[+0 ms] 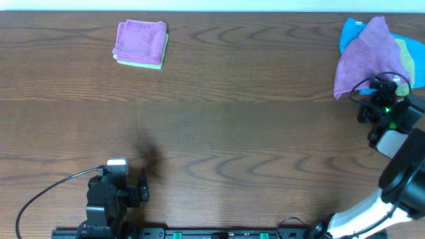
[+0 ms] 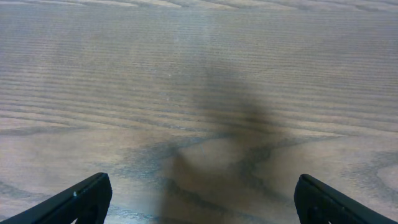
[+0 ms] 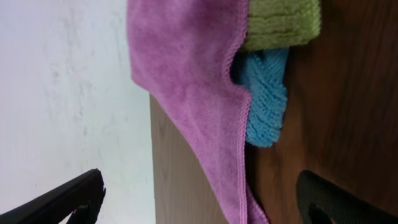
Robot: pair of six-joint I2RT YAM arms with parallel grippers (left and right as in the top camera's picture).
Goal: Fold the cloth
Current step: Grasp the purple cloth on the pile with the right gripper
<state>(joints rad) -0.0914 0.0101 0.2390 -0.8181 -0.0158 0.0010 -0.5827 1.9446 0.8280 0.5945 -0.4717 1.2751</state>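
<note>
Cloth (image 1: 365, 60): plain purple-lilac, smooth soft pile, stitched hem showing in the right wrist view (image 3: 186, 81). Not folded. It lies rumpled at the far right of the table (image 1: 232, 133), draped over a blue cloth (image 1: 350, 30) and a lime-green cloth (image 1: 406, 56), one corner peaked toward the far edge.

Right gripper (image 1: 378, 93): just near-side of the cloth, jaws wide apart, nothing between them. Cannot tell whether it touches the fabric.

Left gripper (image 2: 202, 202): near left, well apart from the cloth, jaws wide apart over bare wood.

Hidden or unclear: most of the blue and green cloths lie under the purple one, with only edges showing. The cloth's outline is cut off at the top and bottom of the right wrist view.

Far left: a second purple cloth (image 1: 139, 40), folded square, sits on a green one (image 1: 143, 64) that shows only as a thin margin.
</note>
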